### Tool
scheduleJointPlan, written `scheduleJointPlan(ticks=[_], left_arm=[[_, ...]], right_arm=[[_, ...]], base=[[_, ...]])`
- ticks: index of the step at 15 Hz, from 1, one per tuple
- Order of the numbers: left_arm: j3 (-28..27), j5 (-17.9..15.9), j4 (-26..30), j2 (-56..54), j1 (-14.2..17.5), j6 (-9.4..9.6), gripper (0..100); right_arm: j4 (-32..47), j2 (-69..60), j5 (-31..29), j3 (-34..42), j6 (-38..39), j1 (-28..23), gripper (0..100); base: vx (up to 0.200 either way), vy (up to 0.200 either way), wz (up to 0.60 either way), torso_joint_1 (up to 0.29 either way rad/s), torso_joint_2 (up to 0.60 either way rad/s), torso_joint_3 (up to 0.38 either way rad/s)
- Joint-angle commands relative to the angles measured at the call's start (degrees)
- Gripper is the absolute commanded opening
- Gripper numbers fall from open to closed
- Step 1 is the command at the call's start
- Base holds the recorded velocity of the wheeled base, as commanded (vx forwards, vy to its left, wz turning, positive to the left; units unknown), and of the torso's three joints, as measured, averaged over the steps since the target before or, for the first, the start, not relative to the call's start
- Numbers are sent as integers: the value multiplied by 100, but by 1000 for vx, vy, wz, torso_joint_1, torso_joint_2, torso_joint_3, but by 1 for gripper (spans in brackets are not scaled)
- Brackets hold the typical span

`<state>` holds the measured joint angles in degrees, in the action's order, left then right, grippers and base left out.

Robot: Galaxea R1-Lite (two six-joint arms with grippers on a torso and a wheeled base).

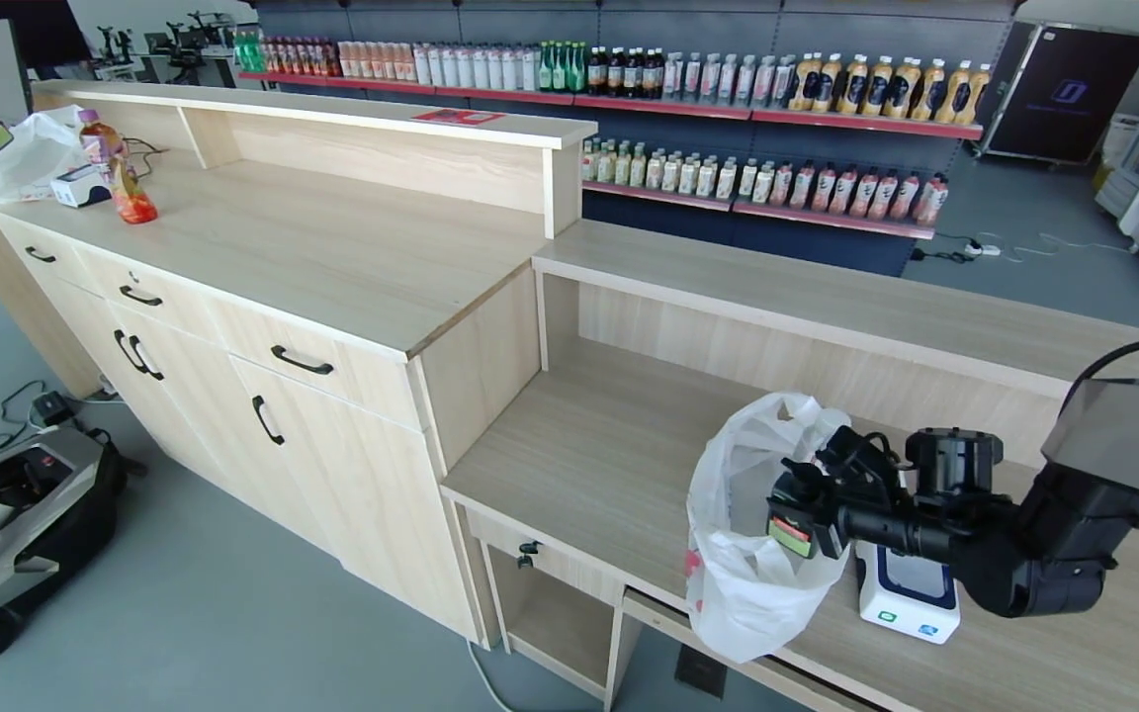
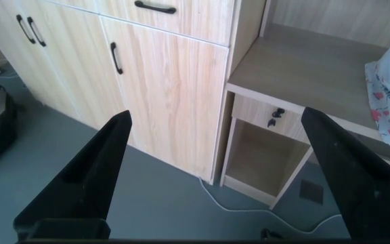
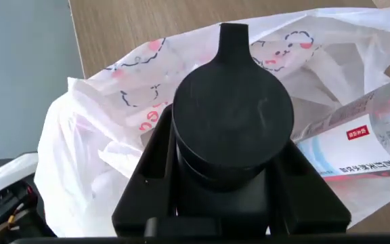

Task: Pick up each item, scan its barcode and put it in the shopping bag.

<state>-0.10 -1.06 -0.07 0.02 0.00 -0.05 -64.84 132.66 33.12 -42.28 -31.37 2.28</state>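
A white plastic shopping bag (image 1: pixel 743 554) stands open on the lower counter (image 1: pixel 599 445), near its front edge. My right gripper (image 1: pixel 799 506) hangs over the bag's mouth, on the side next to a white barcode scanner (image 1: pixel 906 593). In the right wrist view a clear bottle with a white and blue label (image 3: pixel 357 139) lies inside the bag (image 3: pixel 107 156), beside the black round item that my right gripper holds. My left gripper (image 2: pixel 215 176) is open with nothing between its fingers (image 2: pixel 80 183), low over the grey floor in front of the cabinet doors (image 2: pixel 175 74).
On the far end of the high counter (image 1: pixel 312 237) stand an orange drink bottle (image 1: pixel 130 188), a small box (image 1: pixel 80 186) and another white bag (image 1: pixel 16 158). Shelves of bottles (image 1: pixel 728 84) line the back wall. A raised ledge (image 1: pixel 827 297) runs behind the lower counter.
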Motion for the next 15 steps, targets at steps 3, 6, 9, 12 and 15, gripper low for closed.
scheduleJointPlan(ticks=[3, 6, 9, 12, 15], left_arm=[[1, 1, -1, -2, 0, -4, 100], [1, 1, -1, -2, 0, -4, 100], [1, 1, -1, -2, 0, -4, 100], [1, 1, -1, -2, 0, -4, 100], [1, 1, -1, -2, 0, -4, 100]], right_arm=[[-55, 709, 10, -378, 8, -8, 0], [-55, 1008, 10, -641, 8, -8, 0], [7, 1131, 1, -852, 43, -8, 0], [7, 1210, 1, -993, 52, -8, 0], [33, 1201, 1, -967, 52, 1, 100]], base=[[0, 0, 0, 0, 0, 0], [0, 0, 0, 0, 0, 0], [0, 0, 0, 0, 0, 0], [0, 0, 0, 0, 0, 0], [0, 0, 0, 0, 0, 0]])
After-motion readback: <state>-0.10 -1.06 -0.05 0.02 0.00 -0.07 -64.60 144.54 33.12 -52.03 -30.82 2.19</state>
